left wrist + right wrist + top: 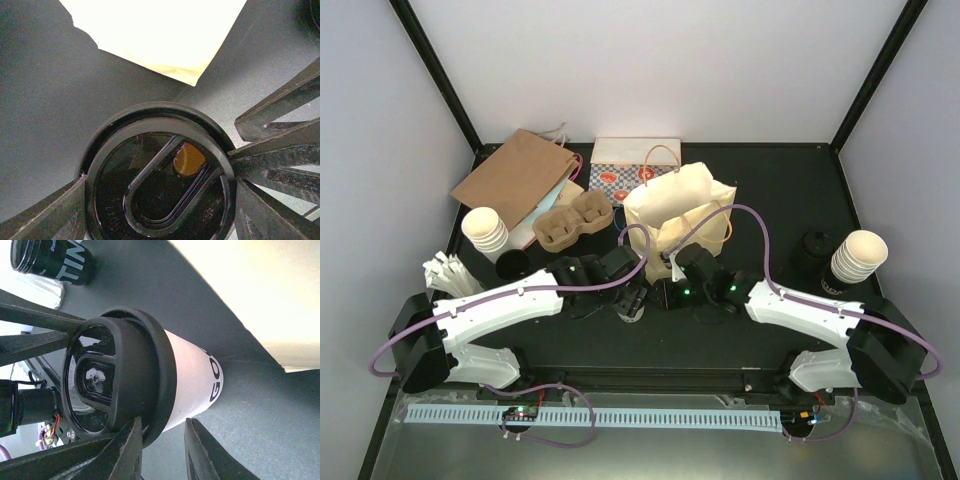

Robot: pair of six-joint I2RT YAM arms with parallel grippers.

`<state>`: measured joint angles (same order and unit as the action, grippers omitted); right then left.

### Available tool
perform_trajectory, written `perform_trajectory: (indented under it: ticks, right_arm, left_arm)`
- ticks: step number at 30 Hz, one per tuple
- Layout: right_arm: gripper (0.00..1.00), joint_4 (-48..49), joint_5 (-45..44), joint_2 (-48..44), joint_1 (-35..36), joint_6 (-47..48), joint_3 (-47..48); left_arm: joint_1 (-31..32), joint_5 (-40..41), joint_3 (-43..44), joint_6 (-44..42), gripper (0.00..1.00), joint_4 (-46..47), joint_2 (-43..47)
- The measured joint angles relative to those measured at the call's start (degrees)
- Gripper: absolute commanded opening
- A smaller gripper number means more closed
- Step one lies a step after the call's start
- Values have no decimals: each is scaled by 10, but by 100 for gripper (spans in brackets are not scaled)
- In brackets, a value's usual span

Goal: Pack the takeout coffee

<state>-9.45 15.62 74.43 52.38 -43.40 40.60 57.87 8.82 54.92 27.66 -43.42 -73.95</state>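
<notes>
- black table [790,200] carrying everything, with both arms reaching in from its near edge
- cream paper bag [680,210] standing open-topped in the middle, the biggest thing out there; its near corner hangs just over the cup in the left wrist view
- brown paper bag [515,175] lying flat at the far left, with a patterned bag [620,170] beside it behind the cream one
- brown cardboard cup carrier [572,222] just in front of the brown bag, left of the cream bag
- two stacks of lidless cream cups, one at the left [485,230] and one at the right [858,258], well apart
- takeout coffee [634,306] standing upright on the table just in front of the cream bag, between the two grippers; its black lid [160,200] is on, and something amber shows through the sip opening
- left gripper [157,172] spread wide over the top of the cup, one finger against each side of the lid rim, so it has hold of the takeout coffee by the lid
- right gripper [164,424] just beside the cup, its fingers only a narrow gap apart at the lid's edge; i cannot tell whether they pinch the rim or merely sit next to it
</notes>
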Motion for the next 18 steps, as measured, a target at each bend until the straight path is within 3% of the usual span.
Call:
perform_trajectory:
  ticks: [18]
  right_arm:
    - [24, 22, 11, 21, -30, 14, 5]
  left_arm:
    - [-4, 2, -5, -6, 64, 14, 0]
